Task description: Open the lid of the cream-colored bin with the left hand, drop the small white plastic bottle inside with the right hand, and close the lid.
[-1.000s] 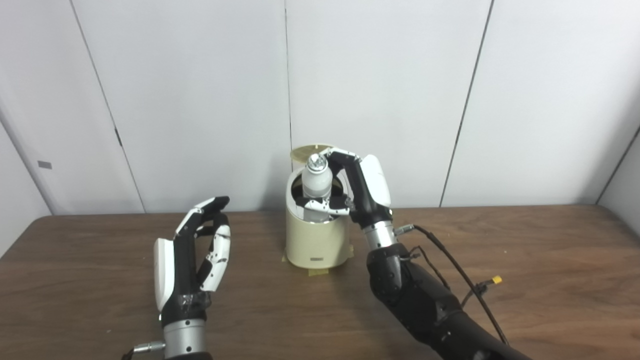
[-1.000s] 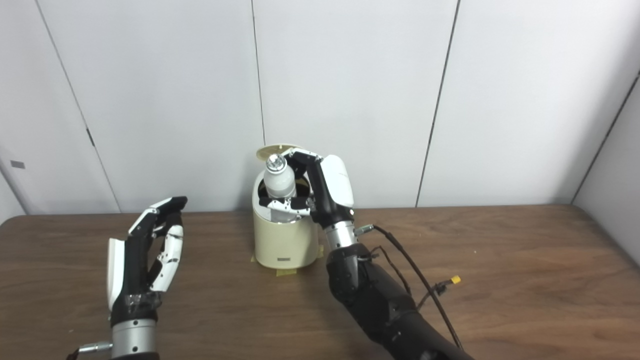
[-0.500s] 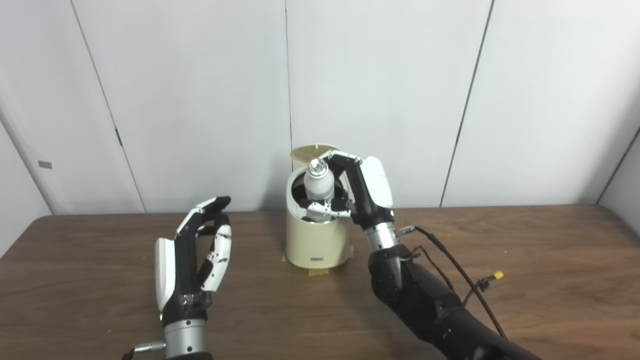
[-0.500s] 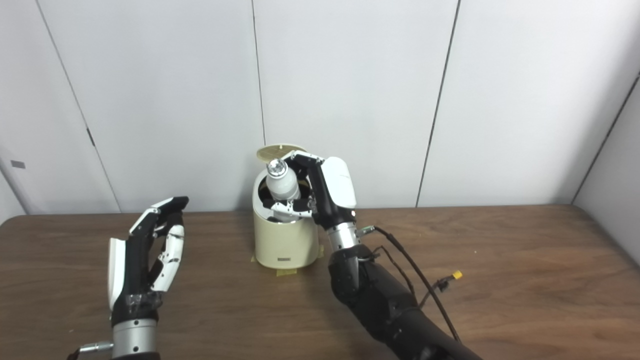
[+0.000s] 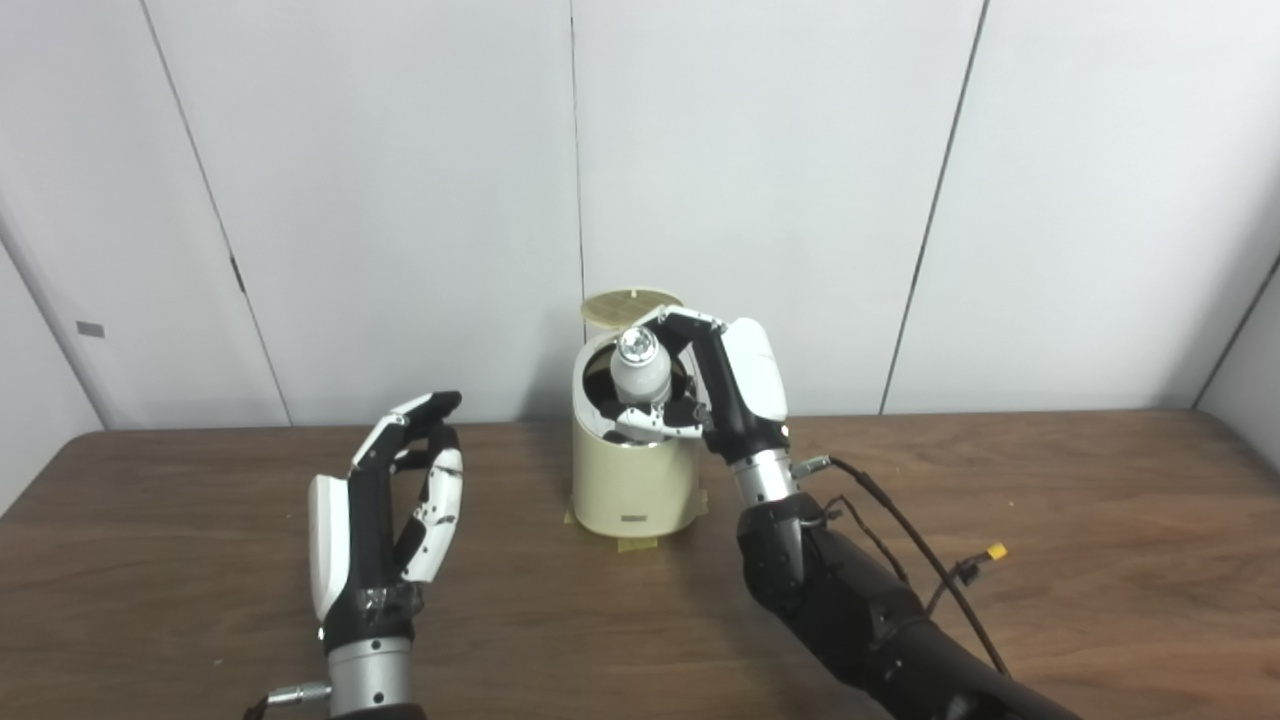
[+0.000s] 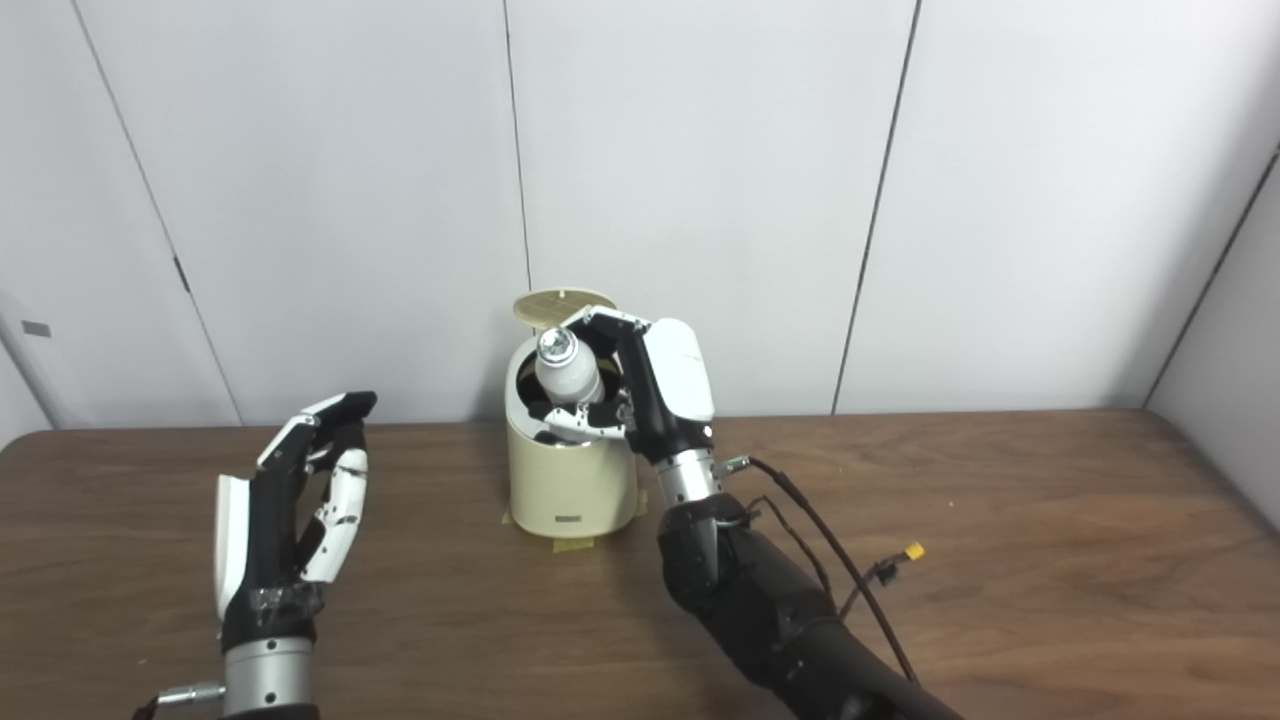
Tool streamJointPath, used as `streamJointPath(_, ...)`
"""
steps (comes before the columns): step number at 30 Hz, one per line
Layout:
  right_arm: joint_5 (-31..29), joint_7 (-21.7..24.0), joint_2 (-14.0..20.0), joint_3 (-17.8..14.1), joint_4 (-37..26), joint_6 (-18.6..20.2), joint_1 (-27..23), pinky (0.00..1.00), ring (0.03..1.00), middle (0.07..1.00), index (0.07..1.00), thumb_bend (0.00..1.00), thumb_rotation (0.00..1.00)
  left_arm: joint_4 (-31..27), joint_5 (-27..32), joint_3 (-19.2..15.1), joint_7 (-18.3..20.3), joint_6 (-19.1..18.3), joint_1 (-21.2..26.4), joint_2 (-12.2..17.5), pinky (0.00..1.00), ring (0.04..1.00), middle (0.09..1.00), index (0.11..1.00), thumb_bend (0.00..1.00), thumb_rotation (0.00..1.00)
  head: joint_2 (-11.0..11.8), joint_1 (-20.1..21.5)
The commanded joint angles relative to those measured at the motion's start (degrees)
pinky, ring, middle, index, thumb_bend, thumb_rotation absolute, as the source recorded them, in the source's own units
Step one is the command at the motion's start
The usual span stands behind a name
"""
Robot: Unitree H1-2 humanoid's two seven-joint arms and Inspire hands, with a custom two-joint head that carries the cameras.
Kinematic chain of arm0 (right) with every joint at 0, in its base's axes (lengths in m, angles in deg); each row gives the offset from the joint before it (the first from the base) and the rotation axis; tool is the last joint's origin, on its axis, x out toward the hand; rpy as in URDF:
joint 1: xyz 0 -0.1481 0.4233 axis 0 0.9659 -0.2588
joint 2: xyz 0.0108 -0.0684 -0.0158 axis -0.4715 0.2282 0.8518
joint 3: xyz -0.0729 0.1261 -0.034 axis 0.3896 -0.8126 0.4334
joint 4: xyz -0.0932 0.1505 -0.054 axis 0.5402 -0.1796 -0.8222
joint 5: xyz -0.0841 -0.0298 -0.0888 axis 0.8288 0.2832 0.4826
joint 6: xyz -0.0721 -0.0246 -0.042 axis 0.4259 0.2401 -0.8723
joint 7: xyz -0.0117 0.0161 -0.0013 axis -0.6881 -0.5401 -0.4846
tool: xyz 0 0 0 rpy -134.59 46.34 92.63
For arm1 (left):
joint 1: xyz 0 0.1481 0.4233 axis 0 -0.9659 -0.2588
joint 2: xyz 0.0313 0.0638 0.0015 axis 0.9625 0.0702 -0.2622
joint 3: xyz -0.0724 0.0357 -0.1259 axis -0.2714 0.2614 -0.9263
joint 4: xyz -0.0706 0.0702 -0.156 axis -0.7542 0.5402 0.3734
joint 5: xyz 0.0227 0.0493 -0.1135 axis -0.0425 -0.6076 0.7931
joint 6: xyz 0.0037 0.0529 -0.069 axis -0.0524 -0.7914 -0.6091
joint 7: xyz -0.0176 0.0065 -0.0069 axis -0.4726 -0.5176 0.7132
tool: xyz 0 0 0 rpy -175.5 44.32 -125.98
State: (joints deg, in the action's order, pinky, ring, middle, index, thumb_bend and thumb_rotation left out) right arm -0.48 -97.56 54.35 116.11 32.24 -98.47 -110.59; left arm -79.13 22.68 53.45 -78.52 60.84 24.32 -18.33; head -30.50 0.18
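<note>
The cream-colored bin (image 5: 632, 482) stands at the back middle of the table with its round lid (image 5: 632, 304) tipped up behind the opening. My right hand (image 5: 722, 385) is shut on the small white plastic bottle (image 5: 638, 372), which stands upright with its lower part inside the bin's mouth and its cap above the rim. My left hand (image 5: 390, 515) is held up above the table to the left of the bin, open and empty, well apart from it.
The brown wooden table (image 5: 1050, 560) runs up to a white panelled wall close behind the bin. Black cables with a yellow connector (image 5: 992, 552) trail from my right forearm. Tape (image 5: 636, 543) shows at the bin's base.
My right hand has lowered the bottle further into the bin's opening, so less of it stands above the rim. The left hand and the lid have stayed still.
</note>
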Motion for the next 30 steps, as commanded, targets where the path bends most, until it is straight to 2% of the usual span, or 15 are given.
streamJointPath(1, 0.6, -1.4, 0.8, -0.5, -1.0, -1.6, -2.0, 0.51, 0.559, 0.552, 0.488, 0.53, 0.09, -1.7, -0.3, 0.1, -0.5, 1.0, 1.9, -0.4, 0.67, 0.756, 0.758, 0.741, 0.26, 0.73, 0.0, 0.1)
streamJointPath(7, 0.5, -0.9, 0.9, -0.7, -3.7, -1.6, -1.3, 0.53, 0.574, 0.584, 0.492, 0.52, 0.15, -1.7, -0.3, 0.1, -0.6, 1.2, 1.9, -0.3, 0.66, 0.754, 0.757, 0.739, 0.26, 0.74, -0.1, 0.2)
streamJointPath(8, 0.4, -0.8, 0.9, -0.8, -4.2, -1.6, -1.2, 0.53, 0.573, 0.585, 0.538, 0.72, 0.20, -1.7, -0.3, 0.1, -0.6, 1.3, 1.9, -0.3, 0.66, 0.755, 0.758, 0.739, 0.26, 0.74, -0.1, 0.2)
streamJointPath(9, 0.3, -0.6, 0.9, -0.9, -4.7, -1.6, -1.0, 0.53, 0.571, 0.585, 0.560, 0.82, 0.22, -1.6, -0.4, 0.1, -0.6, 1.4, 1.9, -0.3, 0.67, 0.756, 0.758, 0.740, 0.26, 0.74, -0.1, 0.2)
streamJointPath(11, 0.3, -0.2, 0.9, -1.1, -5.3, -1.6, -0.8, 0.53, 0.568, 0.583, 0.579, 0.89, 0.24, -1.6, -0.9, 0.2, -0.7, 1.3, 2.0, -0.2, 0.66, 0.752, 0.755, 0.736, 0.25, 0.74, -0.1, 0.2)
streamJointPath(21, 0.9, 0.4, 0.9, -2.2, -5.1, -1.6, -0.6, 0.54, 0.577, 0.589, 0.593, 0.92, 0.26, -1.7, -0.4, 0.2, -0.4, 1.1, 1.9, -0.3, 0.67, 0.756, 0.757, 0.737, 0.25, 0.73, -0.2, 0.4)
streamJointPath(30, 0.7, 0.2, 1.3, -2.2, -5.0, -1.6, -0.7, 0.53, 0.574, 0.590, 0.585, 0.92, 0.22, -1.4, -0.3, 0.2, -0.5, 1.4, 1.8, -0.3, 0.67, 0.757, 0.759, 0.740, 0.26, 0.73, -0.1, 0.4)
